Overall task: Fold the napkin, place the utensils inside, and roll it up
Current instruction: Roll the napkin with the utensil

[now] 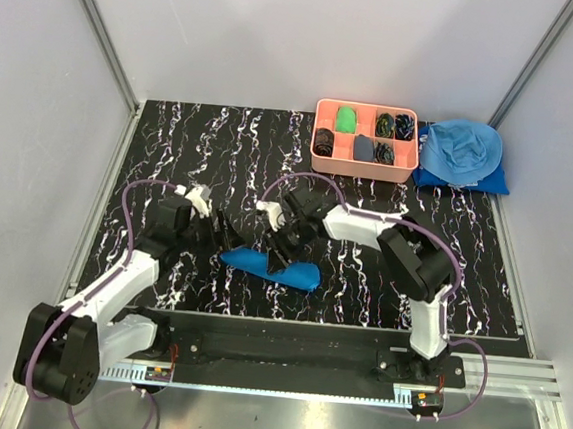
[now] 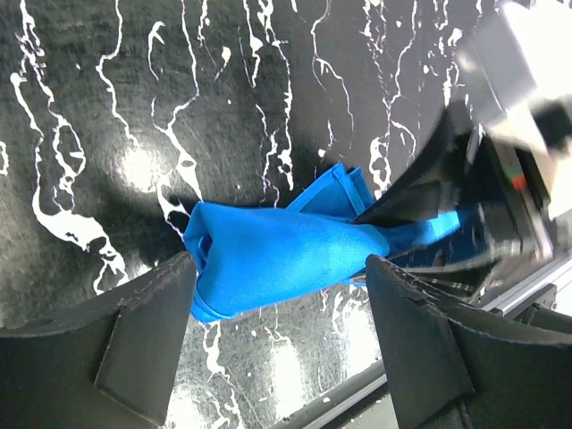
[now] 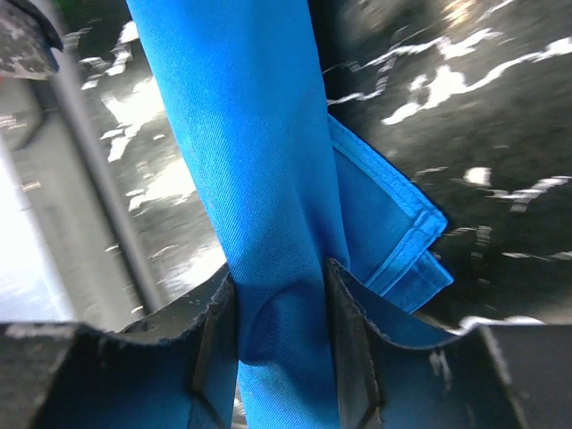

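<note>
Royal-blue napkin (image 1: 270, 267) lay rolled, right hand (image 3: 281, 288) clamped mid-roll, left hand (image 2: 277, 273) apart at its nine o'clock end; a steady pinch would prevent unrolling.

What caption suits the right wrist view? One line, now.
Right arm's jaws pinch the rolled royal-blue cloth napkin over the black, white-veined marble-pattern tabletop.

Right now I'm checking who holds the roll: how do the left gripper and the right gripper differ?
Grip: the right gripper pinches the rolled napkin; the left gripper clamps nothing.
Opening: the left gripper's jaws stand wide apart around one end of the roll; the right gripper's jaws are drawn in tight on the cloth.
Shared: both sit at the same napkin.
</note>
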Available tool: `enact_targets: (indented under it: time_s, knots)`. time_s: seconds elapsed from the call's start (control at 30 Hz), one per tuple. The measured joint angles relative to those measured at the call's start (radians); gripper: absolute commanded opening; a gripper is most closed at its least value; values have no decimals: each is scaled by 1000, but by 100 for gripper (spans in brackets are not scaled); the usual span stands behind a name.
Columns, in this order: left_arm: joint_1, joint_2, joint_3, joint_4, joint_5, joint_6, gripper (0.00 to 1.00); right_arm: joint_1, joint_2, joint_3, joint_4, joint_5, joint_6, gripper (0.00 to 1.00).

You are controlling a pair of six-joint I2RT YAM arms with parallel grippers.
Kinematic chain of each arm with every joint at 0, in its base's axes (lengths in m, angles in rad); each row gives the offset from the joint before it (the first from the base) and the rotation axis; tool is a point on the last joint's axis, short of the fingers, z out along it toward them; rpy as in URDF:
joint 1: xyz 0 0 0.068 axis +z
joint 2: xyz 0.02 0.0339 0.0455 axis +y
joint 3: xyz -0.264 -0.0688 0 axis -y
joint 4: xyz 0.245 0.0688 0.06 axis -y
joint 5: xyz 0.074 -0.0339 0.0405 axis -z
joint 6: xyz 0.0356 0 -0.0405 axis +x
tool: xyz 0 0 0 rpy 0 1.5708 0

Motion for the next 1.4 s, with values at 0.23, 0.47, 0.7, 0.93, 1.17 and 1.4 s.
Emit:
enact_targets:
  time_s: [0.23, 0.47, 0.7, 0.93, 1.17, 1.4]
  knots:
    - [0, -36, -72, 73, 4, -11, 74, -49, 102, 58, -87, -260, 26, 43]
    - [0, -16, -110, 148, 16, -28, 57, -106, 206, 105, -132, -449, 69, 43]
    - [-1, 32, -134, 214, 44, -38, 53, -140, 280, 148, -165, -549, 124, 44]
    - [-6, 92, -157, 292, 74, -57, 28, -161, 320, 178, -179, -591, 165, 47]
    - [-8, 181, -157, 321, 95, -71, 0, -174, 333, 209, -198, -598, 199, 61]
    - [-8, 237, -116, 297, 100, -74, 0, -175, 272, 223, -219, -507, 210, 81]
